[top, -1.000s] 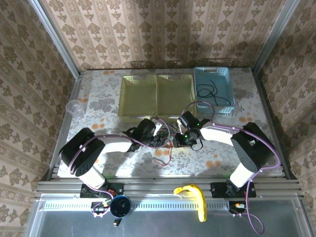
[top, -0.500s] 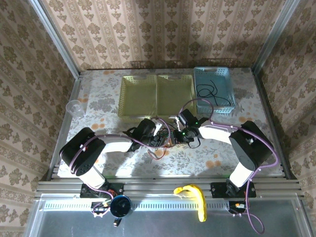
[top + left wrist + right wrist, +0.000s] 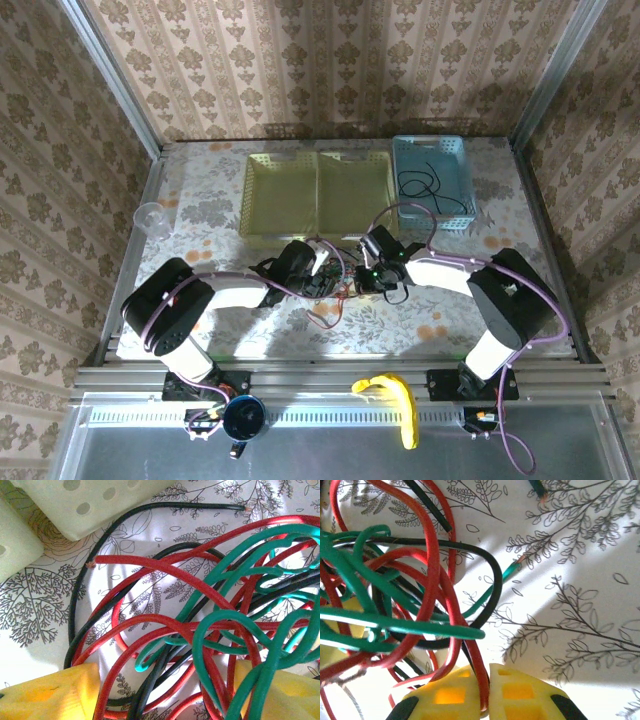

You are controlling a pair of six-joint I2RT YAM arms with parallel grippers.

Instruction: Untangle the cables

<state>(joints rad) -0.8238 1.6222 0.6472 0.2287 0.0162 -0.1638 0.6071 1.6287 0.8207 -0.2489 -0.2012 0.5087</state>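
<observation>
The cables (image 3: 335,292) lie as a tangle of red, green and black wires on the floral tablecloth between my two grippers. In the left wrist view red (image 3: 165,572), green (image 3: 235,620) and black (image 3: 80,585) loops cross each other. My left gripper (image 3: 170,695) stands open over them, and several strands run between its yellow fingers (image 3: 50,695). My right gripper (image 3: 487,692) is shut on a red cable (image 3: 432,555) at the right edge of the tangle. A green strand (image 3: 420,627) and a black loop (image 3: 495,575) lie just beyond its tips. From above, the left gripper (image 3: 318,283) and the right gripper (image 3: 364,281) nearly face each other.
Two pale yellow baskets (image 3: 283,195) (image 3: 355,192) stand just behind the tangle; a corner of one (image 3: 90,505) shows close by in the left wrist view. A blue basket (image 3: 458,150) at the back right holds a black cable (image 3: 425,185). A clear cup (image 3: 150,217) stands at the left.
My right gripper has closed on the red cable and shifted slightly left into the tangle. The red loop in front moved a little. The left gripper stayed open in place.
</observation>
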